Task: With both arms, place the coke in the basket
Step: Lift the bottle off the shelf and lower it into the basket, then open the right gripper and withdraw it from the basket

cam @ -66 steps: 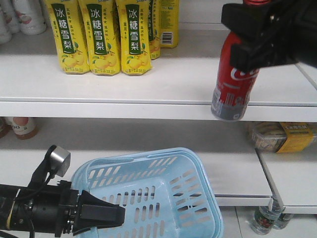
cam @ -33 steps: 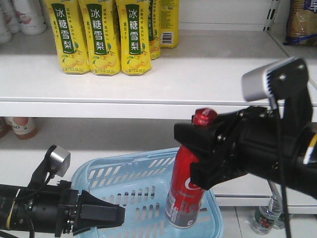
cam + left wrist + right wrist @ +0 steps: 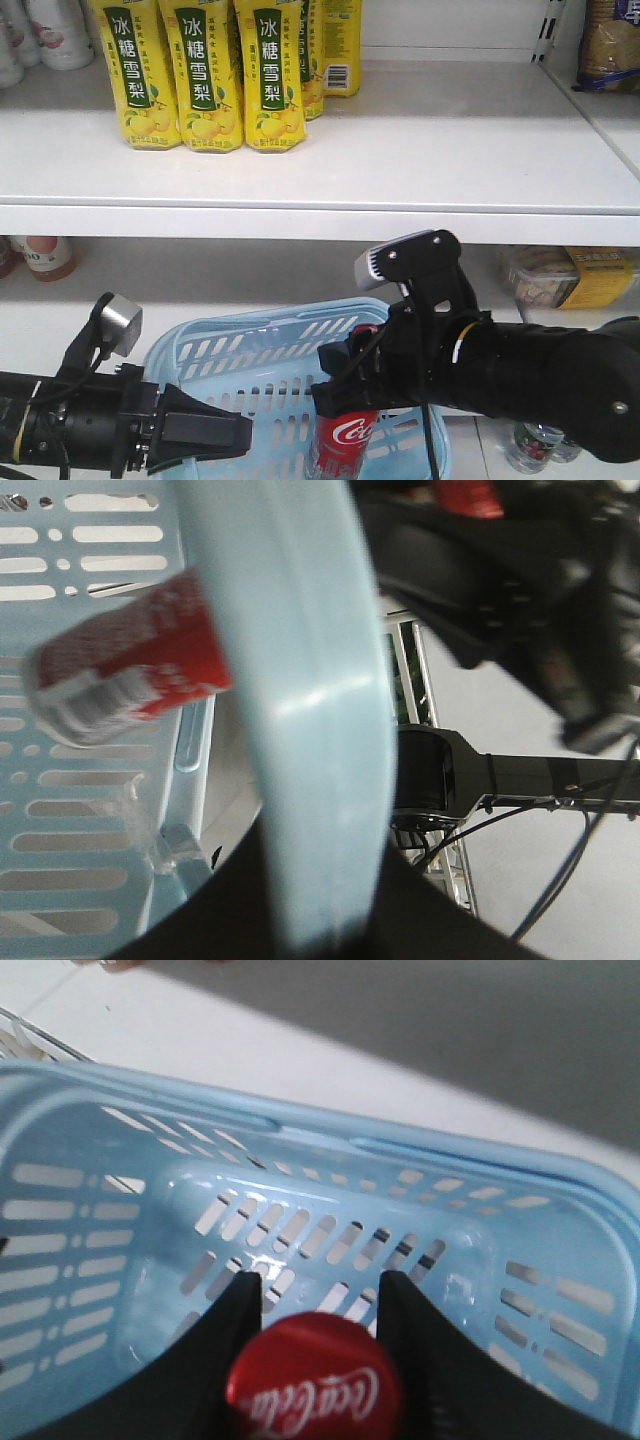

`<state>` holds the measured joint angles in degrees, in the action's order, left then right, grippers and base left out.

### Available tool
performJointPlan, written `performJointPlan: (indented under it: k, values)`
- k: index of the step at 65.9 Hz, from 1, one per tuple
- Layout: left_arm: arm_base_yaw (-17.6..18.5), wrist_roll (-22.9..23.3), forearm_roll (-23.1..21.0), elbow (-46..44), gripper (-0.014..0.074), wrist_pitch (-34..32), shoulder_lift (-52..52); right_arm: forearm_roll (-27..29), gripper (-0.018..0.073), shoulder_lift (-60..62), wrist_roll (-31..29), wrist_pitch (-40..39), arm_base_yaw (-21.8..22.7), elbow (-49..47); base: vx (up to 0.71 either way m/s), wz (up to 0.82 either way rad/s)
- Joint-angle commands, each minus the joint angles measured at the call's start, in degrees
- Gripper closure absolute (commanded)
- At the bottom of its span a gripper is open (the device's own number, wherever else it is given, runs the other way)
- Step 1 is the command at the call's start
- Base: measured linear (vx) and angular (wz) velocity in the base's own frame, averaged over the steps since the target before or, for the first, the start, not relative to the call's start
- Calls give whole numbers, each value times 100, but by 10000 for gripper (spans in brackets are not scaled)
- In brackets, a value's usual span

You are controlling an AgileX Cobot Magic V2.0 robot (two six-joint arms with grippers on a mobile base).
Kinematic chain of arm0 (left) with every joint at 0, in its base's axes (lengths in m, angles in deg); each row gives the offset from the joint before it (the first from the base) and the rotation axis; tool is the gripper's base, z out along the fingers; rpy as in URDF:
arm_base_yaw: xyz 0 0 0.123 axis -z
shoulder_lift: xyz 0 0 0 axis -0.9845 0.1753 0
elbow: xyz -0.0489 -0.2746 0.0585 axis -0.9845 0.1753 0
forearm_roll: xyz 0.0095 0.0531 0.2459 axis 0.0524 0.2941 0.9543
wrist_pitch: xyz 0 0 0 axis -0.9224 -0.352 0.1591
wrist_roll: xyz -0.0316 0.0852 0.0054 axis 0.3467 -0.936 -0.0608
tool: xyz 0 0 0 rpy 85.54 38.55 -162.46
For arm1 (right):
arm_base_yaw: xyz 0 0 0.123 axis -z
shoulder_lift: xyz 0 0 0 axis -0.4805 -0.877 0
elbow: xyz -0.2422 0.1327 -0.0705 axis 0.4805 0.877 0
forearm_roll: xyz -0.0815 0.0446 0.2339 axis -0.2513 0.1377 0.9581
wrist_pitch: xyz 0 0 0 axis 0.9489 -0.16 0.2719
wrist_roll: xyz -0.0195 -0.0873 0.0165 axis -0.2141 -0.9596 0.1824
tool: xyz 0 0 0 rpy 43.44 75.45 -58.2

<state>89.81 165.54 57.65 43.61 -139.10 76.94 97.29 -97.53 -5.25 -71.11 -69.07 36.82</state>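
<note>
The light blue basket [image 3: 290,365] hangs low at the centre in front of the shelves. My left gripper [image 3: 215,432] comes in from the lower left and is shut on the basket's rim; in the left wrist view its dark jaws [image 3: 320,920] clamp the wide blue rim band [image 3: 300,680]. My right gripper [image 3: 345,390] reaches in from the right and is shut on the neck of the red coke [image 3: 345,445], which hangs tilted in the grip, still being lowered into the basket. The right wrist view shows the red cap [image 3: 312,1385] between the black fingers [image 3: 245,1305], above the slotted basket floor [image 3: 420,1210]. The coke also shows in the left wrist view [image 3: 130,670].
Yellow pear-drink bottles [image 3: 210,75] stand on the upper white shelf, whose front edge [image 3: 300,215] runs above the basket. A packaged item [image 3: 575,275] lies on the lower shelf at the right. Small bottles [image 3: 535,445] stand below at the right, and others at the far left [image 3: 40,255].
My right gripper has carried the coke from upper-shelf height down and left into the basket. The left arm and basket have not moved.
</note>
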Motion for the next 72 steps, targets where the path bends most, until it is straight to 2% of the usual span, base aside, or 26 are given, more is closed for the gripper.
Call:
performJointPlan:
  k: [1,16,42,61,72]
  values:
    - [33,-55,-423,-105,603,-1125,-151,81,545,-201,10,-510,-1,-187,0,0]
    - [33,-55,-423,-105,603,-1125,-151,81,461,-776,10,-512,-1,-187,0,0]
    - [33,-55,-423,-105,603,-1125,-151,35,163,-749,10,-519,29,-195,0,0]
    - [33,-55,-423,-105,603,-1125,-151,-115,136,90,-215,-398,29,-195,0,0]
    - [33,-55,-423,-105,603,-1125,-151,-625,136,840,-222,-315,29,-176,0,0]
